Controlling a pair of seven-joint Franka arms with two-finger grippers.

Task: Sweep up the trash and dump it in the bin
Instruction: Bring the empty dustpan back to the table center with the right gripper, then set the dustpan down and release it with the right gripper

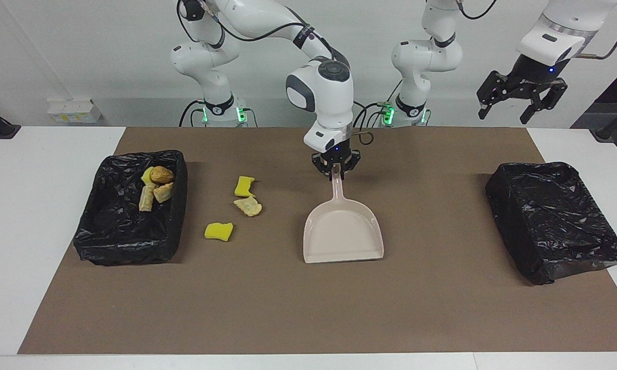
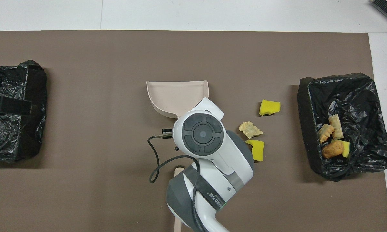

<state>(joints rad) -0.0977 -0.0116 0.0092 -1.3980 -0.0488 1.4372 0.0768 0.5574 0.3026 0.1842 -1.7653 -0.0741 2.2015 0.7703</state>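
Note:
My right gripper (image 1: 336,173) is shut on the handle of the beige dustpan (image 1: 342,234), whose pan is held above the brown mat with its mouth pointing away from the robots. In the overhead view the right arm hides the handle and only the pan (image 2: 175,95) shows. Loose trash lies on the mat between the dustpan and the bin at the right arm's end: a yellow sponge chunk (image 1: 245,186), a bread piece (image 1: 248,206) and another sponge chunk (image 1: 219,231). That black-lined bin (image 1: 128,246) holds several scraps (image 1: 156,186). My left gripper (image 1: 504,110) hangs open, high over its own end of the table.
A second black-bagged bin (image 1: 552,221) sits at the left arm's end of the mat. In the overhead view a beige stick-like handle (image 2: 178,196) lies on the mat near the robots, partly under the right arm.

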